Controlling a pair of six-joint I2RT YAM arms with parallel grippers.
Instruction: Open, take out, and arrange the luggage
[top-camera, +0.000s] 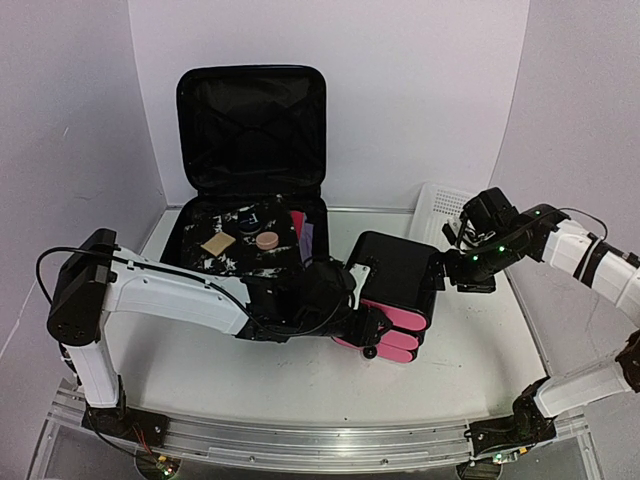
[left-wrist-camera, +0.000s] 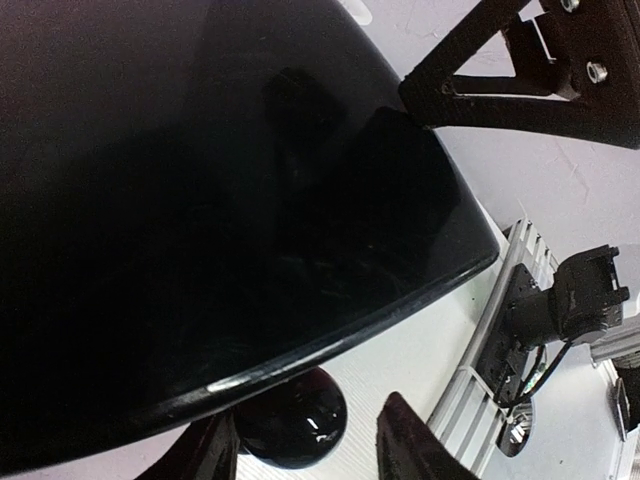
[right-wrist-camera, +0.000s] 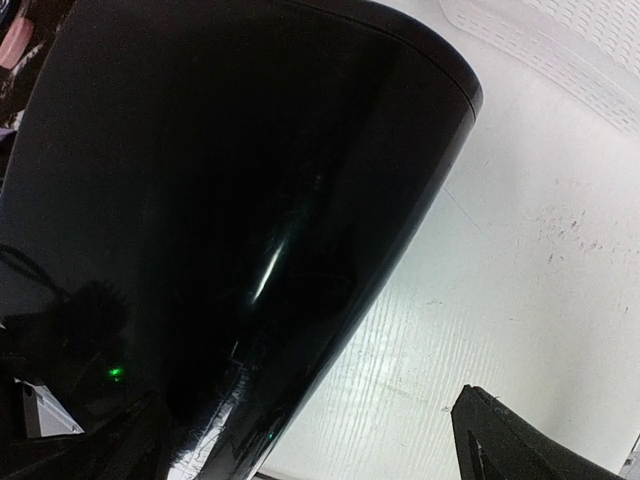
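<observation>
The luggage (top-camera: 252, 150) stands open at the back of the worktop (top-camera: 250, 385). The left gripper (left-wrist-camera: 305, 435) straddles the black box's (top-camera: 395, 265) knob (left-wrist-camera: 290, 415), jaws apart. Close squarely before pulling, while the right gripper (right-wrist-camera: 305, 420), wide apart, steadies the box.

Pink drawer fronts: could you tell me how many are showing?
3: upper pink front, middle and lower pink fronts just beneath, all on the black box; the left gripper may hide more.
</observation>
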